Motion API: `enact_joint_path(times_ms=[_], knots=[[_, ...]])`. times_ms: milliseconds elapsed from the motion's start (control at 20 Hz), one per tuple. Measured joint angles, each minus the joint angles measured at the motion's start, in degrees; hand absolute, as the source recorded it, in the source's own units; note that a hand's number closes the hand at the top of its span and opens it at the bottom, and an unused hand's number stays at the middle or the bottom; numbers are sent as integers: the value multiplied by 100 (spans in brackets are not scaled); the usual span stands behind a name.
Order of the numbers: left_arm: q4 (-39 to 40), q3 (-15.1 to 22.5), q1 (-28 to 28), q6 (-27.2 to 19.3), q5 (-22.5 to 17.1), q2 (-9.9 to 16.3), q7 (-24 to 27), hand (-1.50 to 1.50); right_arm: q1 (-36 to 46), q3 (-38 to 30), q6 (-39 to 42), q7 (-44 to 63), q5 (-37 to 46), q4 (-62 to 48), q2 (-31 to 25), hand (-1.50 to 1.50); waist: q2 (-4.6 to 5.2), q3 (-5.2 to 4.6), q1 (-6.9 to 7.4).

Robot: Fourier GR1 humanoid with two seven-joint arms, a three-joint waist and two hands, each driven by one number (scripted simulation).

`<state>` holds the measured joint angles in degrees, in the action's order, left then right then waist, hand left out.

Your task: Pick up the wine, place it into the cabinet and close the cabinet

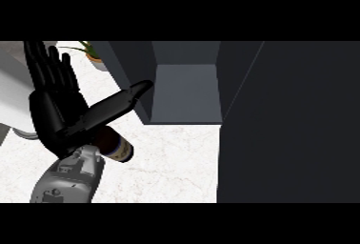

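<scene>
Fingers [49,69] of our black left hand [56,114] straight, spread, holding nothing. Dark brown wine bottle with pale label [116,147] lies partly hidden under its wrist on white marble desk [169,167], near open dark grey cabinet [184,93]. Potted plant [91,53] at far desk edge.

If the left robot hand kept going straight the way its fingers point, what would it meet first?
The left robot hand is open with its fingers pointing up the picture, left of the open cabinet. That line looks free to the picture's edge; the plant sits just right of it, though depth is unclear.
</scene>
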<state>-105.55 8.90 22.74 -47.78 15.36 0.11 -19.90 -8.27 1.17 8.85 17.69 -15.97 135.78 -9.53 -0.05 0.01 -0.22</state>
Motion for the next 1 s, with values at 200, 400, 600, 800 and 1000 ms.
enact_joint_path(times_ms=[200,400,600,800,1000], knots=[[100,40,142,-88,184,-6,-158,-150,-136,-79,180,-22,-46,32,38,-150,-1,1,-5],[84,261,100,-290,425,-8,-370,-150,-57,-121,236,-15,-29,-67,112,-150,-1,0,2],[-143,323,-59,-283,715,-8,-661,-150,-2,-82,222,165,14,41,162,-150,-3,1,9],[-257,332,-367,-302,695,3,-635,-150,116,-2,174,264,126,43,239,-150,-2,0,13],[-431,334,-711,-344,830,-3,-656,-150,-47,132,224,182,266,113,358,-150,-3,0,11]])
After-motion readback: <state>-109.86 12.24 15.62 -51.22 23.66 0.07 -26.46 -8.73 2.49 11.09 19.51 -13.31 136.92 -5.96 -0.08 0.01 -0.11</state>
